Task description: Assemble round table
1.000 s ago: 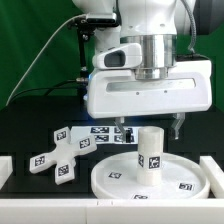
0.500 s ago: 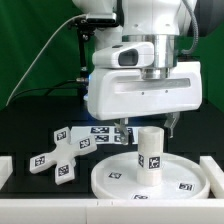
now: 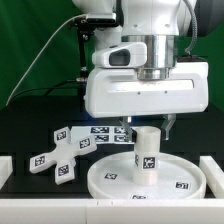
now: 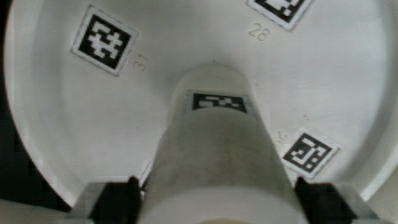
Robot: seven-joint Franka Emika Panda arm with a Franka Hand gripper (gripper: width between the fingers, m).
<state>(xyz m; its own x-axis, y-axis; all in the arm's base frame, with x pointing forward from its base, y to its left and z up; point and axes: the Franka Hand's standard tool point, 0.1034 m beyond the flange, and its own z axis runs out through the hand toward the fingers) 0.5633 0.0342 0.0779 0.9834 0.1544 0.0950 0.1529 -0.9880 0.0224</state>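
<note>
Gripper [image 3: 147, 127]: wide a moment ago, now closed on the upright post [image 3: 147, 158] standing on the disc [image 3: 105, 180]; grasp apparently made, post ready for handling.

The marker board [image 3: 100, 131] lay largely visible behind the gripper [image 3: 148, 127] and round disc [image 3: 130, 181]. In the wrist view the fingertips [image 4: 118, 198] ran off the edge, blurred; whether they touched the post [image 4: 214, 150], I couldn't tell.
</note>
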